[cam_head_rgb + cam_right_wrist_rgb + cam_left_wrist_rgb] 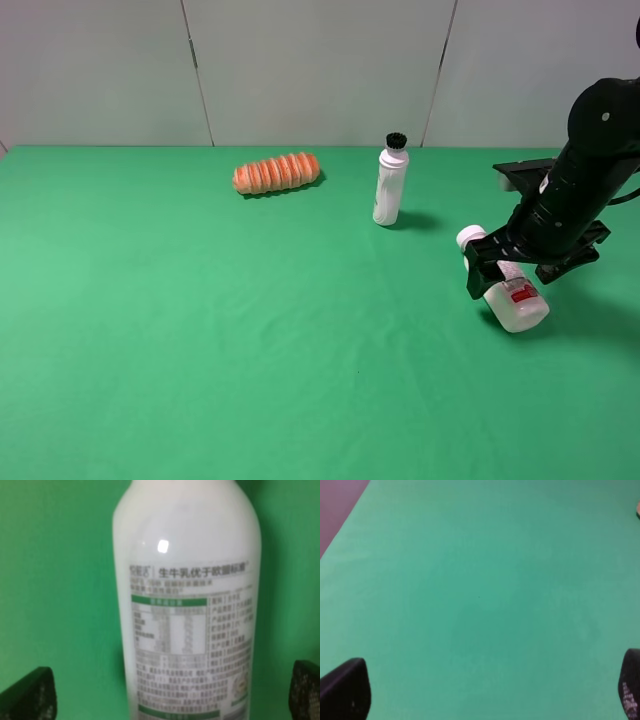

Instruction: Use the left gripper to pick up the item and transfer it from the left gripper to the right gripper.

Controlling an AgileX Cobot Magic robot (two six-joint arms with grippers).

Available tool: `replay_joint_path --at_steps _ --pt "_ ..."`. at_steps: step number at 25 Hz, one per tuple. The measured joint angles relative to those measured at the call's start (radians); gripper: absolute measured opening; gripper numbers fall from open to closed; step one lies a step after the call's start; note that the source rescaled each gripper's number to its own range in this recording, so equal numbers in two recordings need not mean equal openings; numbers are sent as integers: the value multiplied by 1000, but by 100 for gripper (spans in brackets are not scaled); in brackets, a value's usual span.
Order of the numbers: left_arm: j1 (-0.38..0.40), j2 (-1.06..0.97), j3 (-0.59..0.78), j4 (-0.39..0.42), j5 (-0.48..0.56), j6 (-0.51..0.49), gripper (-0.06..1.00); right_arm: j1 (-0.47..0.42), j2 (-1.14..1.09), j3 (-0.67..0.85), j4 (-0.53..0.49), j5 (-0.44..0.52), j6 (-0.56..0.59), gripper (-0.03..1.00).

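The item, a wide white bottle [520,305] with a white cap and a red label patch, lies on its side on the green table at the right. My right gripper [524,266] hangs just over it, jaws open and straddling its body. In the right wrist view the bottle [187,605] fills the middle, and the right gripper [167,692] has its fingertips [30,695] wide apart, clear of the bottle. My left gripper [487,685] is open and empty over bare green cloth. The left arm does not show in the exterior view.
A slim white bottle with a black cap [390,180] stands upright at the back centre. An orange ribbed roll [277,173] lies to its left. The green table's edge and a purple floor [335,505] show in the left wrist view.
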Motion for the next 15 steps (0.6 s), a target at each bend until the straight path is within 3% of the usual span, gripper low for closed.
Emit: replay_joint_path --at_steps 15 --pt "0 0 0 0 0 0 100 0 -254 -57 0 169 8 100"
